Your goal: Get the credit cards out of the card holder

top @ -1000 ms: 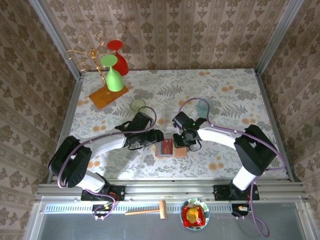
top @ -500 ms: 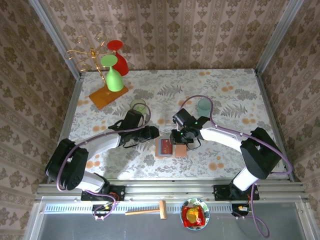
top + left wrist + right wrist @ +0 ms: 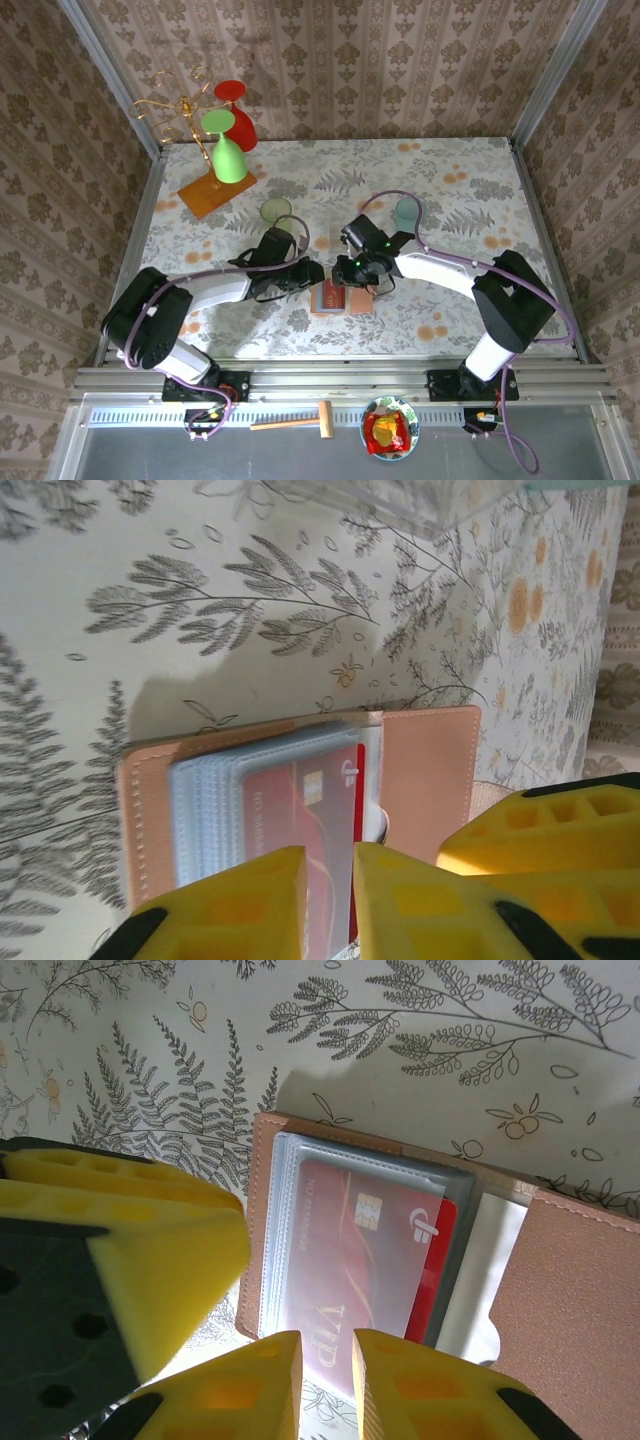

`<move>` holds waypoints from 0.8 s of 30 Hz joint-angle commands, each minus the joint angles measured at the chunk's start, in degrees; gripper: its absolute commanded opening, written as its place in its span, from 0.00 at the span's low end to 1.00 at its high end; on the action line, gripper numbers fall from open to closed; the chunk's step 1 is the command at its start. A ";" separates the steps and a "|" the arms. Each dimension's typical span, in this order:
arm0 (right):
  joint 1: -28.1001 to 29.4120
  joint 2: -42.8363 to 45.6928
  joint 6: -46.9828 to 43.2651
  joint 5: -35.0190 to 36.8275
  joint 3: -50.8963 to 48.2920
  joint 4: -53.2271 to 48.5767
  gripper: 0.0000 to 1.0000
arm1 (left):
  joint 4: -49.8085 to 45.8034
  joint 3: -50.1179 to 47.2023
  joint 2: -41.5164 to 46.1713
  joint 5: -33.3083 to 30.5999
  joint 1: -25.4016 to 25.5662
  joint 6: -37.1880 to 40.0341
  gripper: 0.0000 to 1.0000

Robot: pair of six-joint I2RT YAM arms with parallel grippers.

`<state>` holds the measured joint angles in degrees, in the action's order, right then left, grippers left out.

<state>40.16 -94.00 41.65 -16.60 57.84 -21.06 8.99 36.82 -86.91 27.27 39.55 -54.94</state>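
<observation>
Left tool (image 3: 330,880) and right tool (image 3: 327,1360), nearly closed, cover card holder (image 3: 425,770) edge; grip unclear.

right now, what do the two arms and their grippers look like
The left arm and right arm have white shells with black joints and bases, each trailing a purple cable. The left gripper and right gripper carry blocky yellow fingers with moulded pockets on black mounts.
</observation>
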 commanded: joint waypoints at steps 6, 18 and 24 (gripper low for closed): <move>-2.41 2.31 5.06 -3.44 -6.15 5.37 0.23 | 2.63 1.81 -2.48 1.26 2.84 -2.66 0.10; -5.35 2.77 7.36 -9.06 -10.55 11.45 0.23 | 3.38 1.41 -3.84 1.39 5.76 -3.78 0.00; -5.53 1.59 7.88 -10.98 -10.82 13.34 0.23 | -1.29 1.90 -4.73 0.08 5.57 -2.45 0.00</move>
<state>34.96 -92.36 48.45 -25.26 47.59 -9.26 10.76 37.26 -90.41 27.88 45.01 -58.11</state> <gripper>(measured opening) 0.232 0.056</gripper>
